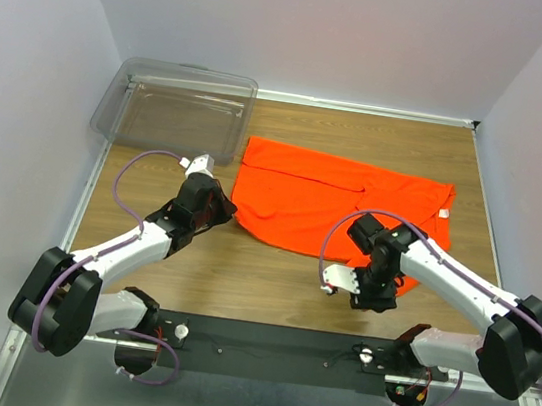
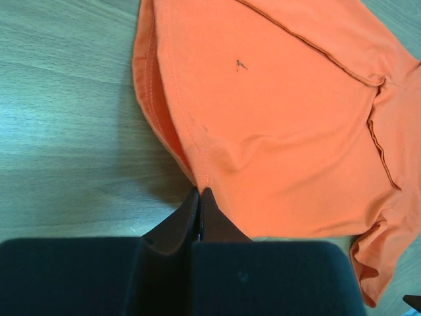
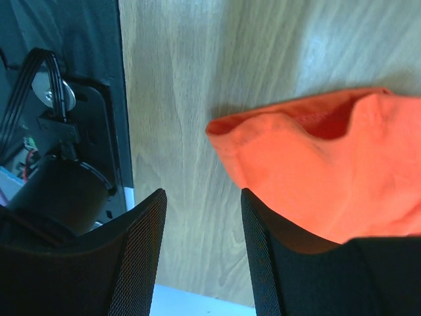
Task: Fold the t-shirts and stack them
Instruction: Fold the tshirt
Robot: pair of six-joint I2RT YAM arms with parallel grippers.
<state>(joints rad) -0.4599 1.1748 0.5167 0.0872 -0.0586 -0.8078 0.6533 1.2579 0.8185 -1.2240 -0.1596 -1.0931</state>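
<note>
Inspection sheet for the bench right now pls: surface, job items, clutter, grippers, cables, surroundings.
Surface: wooden table, bare wood near the arms.
Job's things: one orange t-shirt, partly folded, centre-far; no stack seen.
Clutter: clear plastic bin, far left corner.
Grippers: left gripper shut on the shirt's hem; right gripper open, shirt beside one finger.
Cables: purple cable looped on each arm.
Surroundings: plain pale walls.

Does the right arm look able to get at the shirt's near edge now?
Probably yes: the right fingers stand open just beside the shirt's near corner, over the table, with nothing in the way.
</note>
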